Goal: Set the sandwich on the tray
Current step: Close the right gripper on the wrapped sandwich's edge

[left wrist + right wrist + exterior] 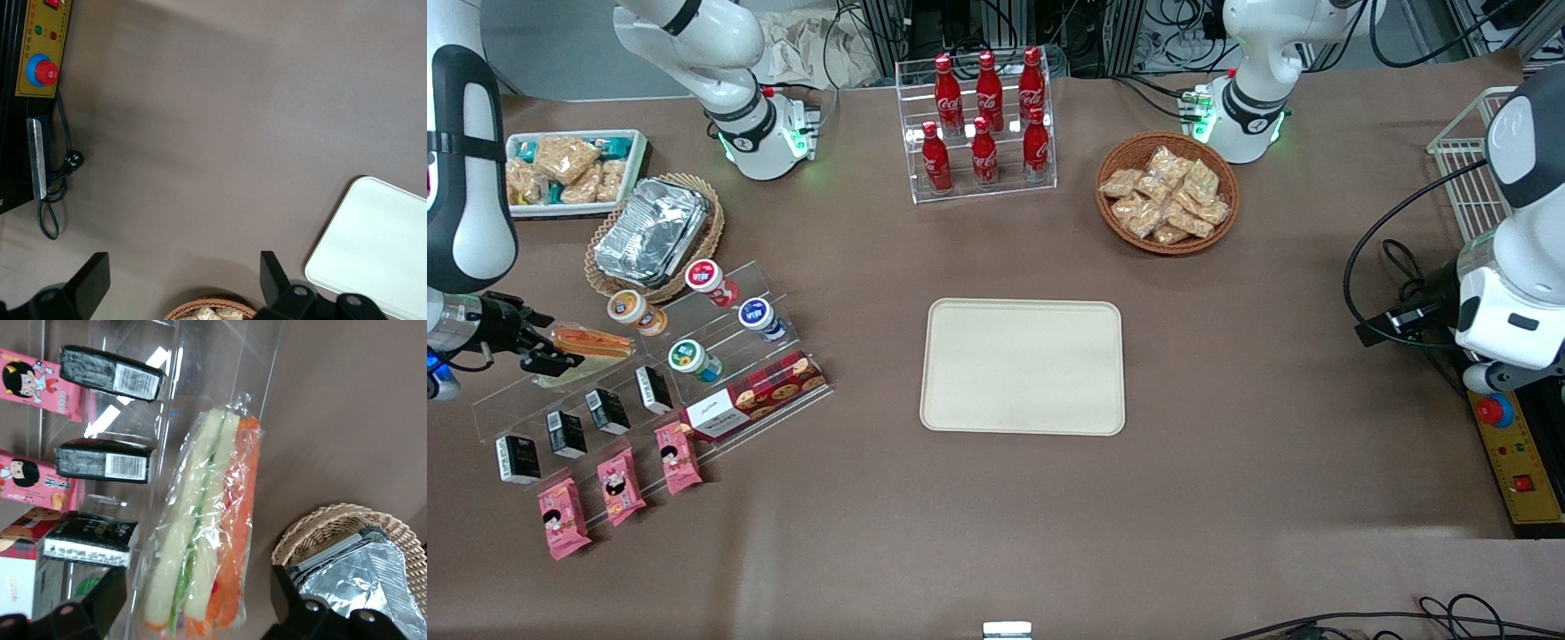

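The sandwich, a clear-wrapped wedge of pale bread with green and orange-red filling, lies on the top step of a clear acrylic stand at the working arm's end of the table. My right gripper is right at the sandwich, low over it. In the right wrist view the sandwich lies between the two dark fingers, which stand wide apart with a gap on each side, so the gripper is open. The cream-beige tray lies bare at the table's middle; a corner of it shows in the left wrist view.
A wicker basket with a foil container sits beside the sandwich. The stand also holds small round cups, black packets, a red cookie box and pink packets. Farther back are a cola rack, a snack basket and a white snack tray.
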